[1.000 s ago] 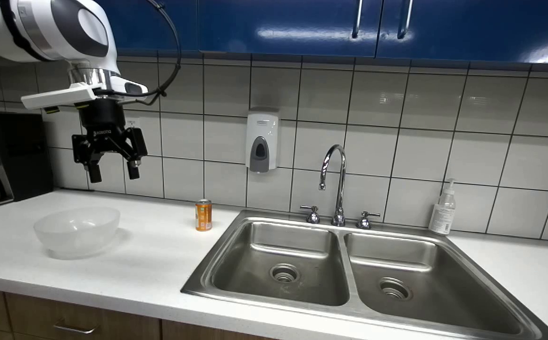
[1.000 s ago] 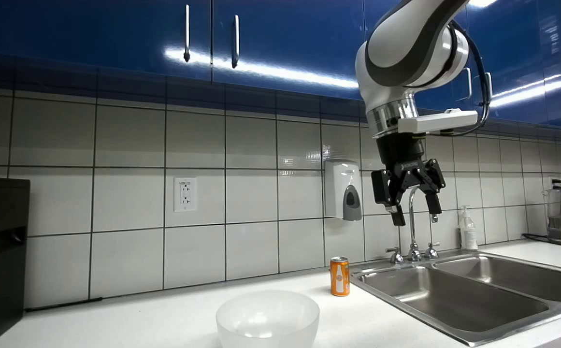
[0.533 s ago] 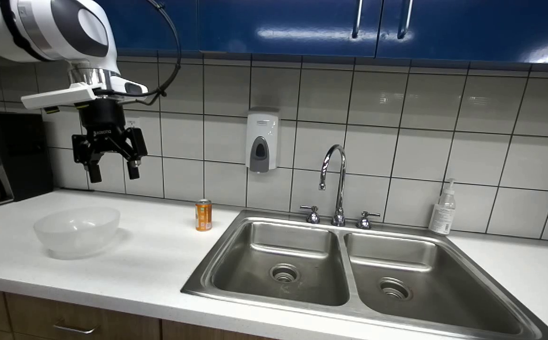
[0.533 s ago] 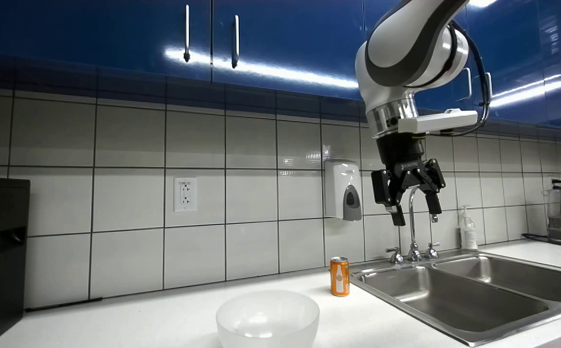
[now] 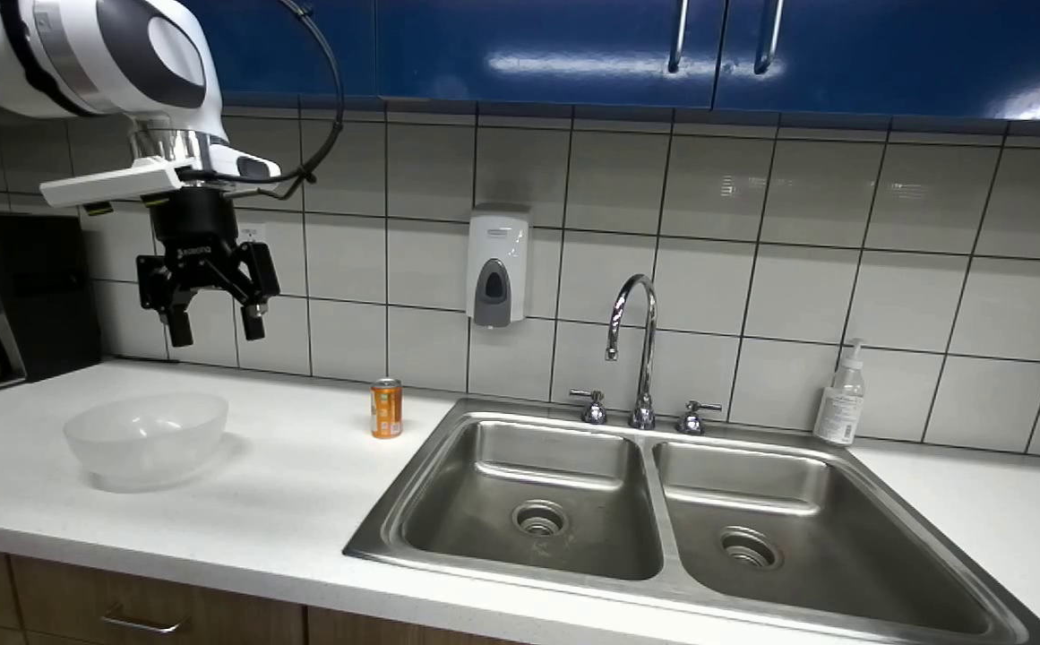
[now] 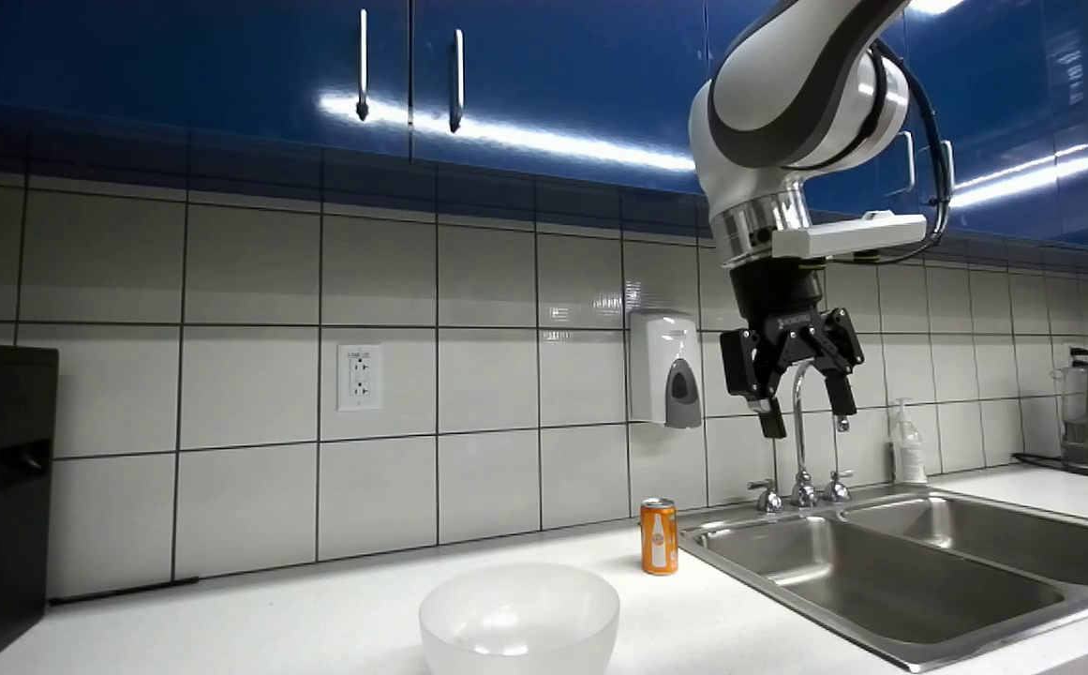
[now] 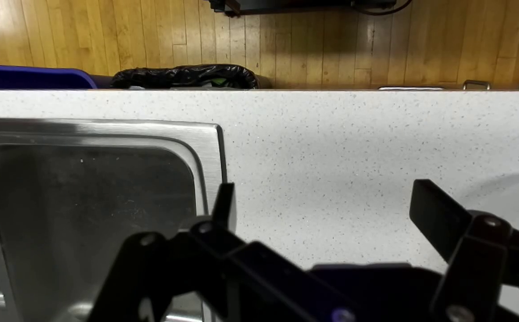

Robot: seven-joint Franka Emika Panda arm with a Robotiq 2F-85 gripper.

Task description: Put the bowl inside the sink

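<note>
The black two-fingered pincer (image 5: 218, 328) hangs spread wide and empty, the round frosted-white bowl (image 5: 148, 439) below it on the side away from the steel double sink (image 7: 176, 130).

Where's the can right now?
In both exterior views, the can stands on the counter, right of the bowl and just left of the sink.

Round frosted bowl (image 6: 518, 621): base cut off in an exterior view
Steel double-basin sink (image 7: 94, 188): left part cut off in wrist view
Clear pump bottle (image 5: 840, 405): lettering too small to read
</note>
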